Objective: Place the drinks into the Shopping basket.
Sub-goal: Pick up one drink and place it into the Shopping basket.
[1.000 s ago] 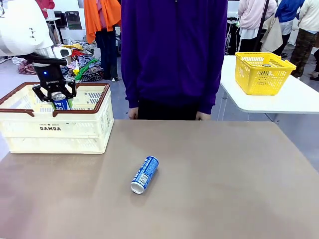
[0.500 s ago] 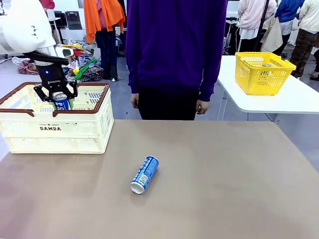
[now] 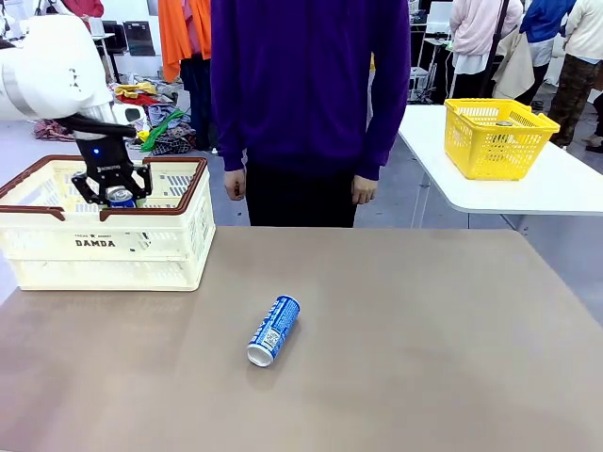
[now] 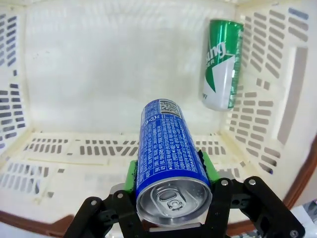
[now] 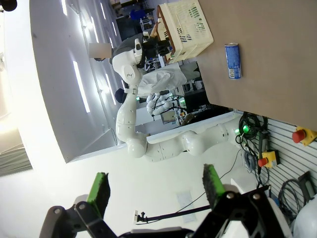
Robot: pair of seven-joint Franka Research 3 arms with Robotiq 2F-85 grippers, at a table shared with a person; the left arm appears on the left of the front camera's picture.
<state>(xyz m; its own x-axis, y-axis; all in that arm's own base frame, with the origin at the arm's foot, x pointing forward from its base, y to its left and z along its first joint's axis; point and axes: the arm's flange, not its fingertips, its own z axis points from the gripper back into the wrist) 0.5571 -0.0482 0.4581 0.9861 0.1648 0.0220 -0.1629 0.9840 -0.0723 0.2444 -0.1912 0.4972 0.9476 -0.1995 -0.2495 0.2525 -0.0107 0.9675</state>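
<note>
Can [image 4: 167, 146] within left pincer [image 4: 169, 171].

Left jaws, gripping blue can [image 3: 121, 197], sank lower into Shopping basket [image 3: 141, 256]; person [image 3: 301, 94] shifted left.

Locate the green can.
Left wrist view, upper right: the green can lies inside the basket by its slotted wall, beyond the blue can in the left tool.

The cream, brown-rimmed Shopping basket [image 3: 104, 247] sits at the tabletop's far left corner. Inside it, a green can [image 4: 222, 62] lies on its side against a slotted wall, and the left hand [image 4: 168, 171] clamps a blue can [image 4: 168, 158] upright. A second blue can [image 3: 273, 330] lies on its side near the tabletop's middle.
</note>
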